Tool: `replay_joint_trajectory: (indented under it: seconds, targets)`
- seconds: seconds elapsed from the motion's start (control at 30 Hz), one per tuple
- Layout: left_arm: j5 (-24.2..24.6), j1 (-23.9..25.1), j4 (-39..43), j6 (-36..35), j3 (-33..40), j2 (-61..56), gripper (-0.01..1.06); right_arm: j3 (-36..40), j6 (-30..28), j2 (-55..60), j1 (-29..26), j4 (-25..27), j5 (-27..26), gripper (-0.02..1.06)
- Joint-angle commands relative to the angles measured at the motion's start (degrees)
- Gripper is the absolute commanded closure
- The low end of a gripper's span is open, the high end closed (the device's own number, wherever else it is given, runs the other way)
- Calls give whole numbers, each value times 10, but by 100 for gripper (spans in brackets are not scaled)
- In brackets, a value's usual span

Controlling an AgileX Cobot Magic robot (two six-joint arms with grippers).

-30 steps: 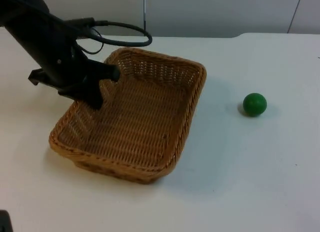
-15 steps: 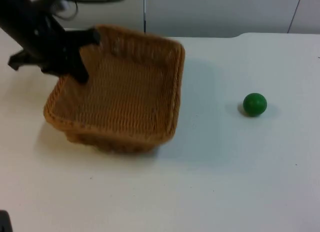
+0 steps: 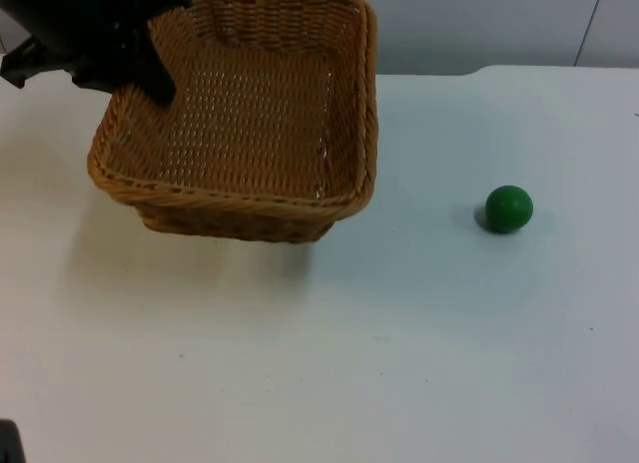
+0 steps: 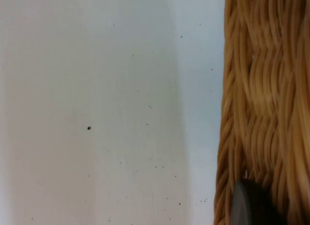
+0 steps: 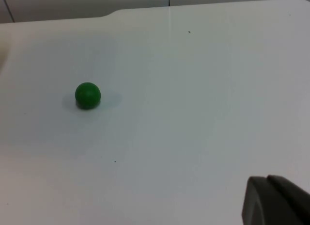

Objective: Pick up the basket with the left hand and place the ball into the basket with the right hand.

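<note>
In the top view the left gripper clamps the far-left rim of the basket and holds it raised off the table, tilted so that its open side faces the camera and its woven floor shows; a soft shadow lies on the table under it. The left wrist view adds the close detail: the wicker rim runs up one side of the picture, with a black fingertip pressed against the weave, and bare table beside it. The ball, green, rests on the table well apart from the basket, towards the robot's right, with its own small shadow. The right wrist view shows the ball from the other side, lying alone on the white table with the grey wall beyond the edge. There the right gripper, of which a black fingertip can be seen, waits well away from the ball; whether its fingers are spread or closed cannot be told.
</note>
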Motion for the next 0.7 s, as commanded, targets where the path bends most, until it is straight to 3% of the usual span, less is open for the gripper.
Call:
replay_joint_trajectory:
  seconds: [0.0,0.67]
  targets:
    - [4,1,-17,-4,-5,-9,105,2,0,-2,1,-3,-1,104]
    - [-1,1,1,2,-5,-9,105,2,0,-2,1,-3,-1,104]
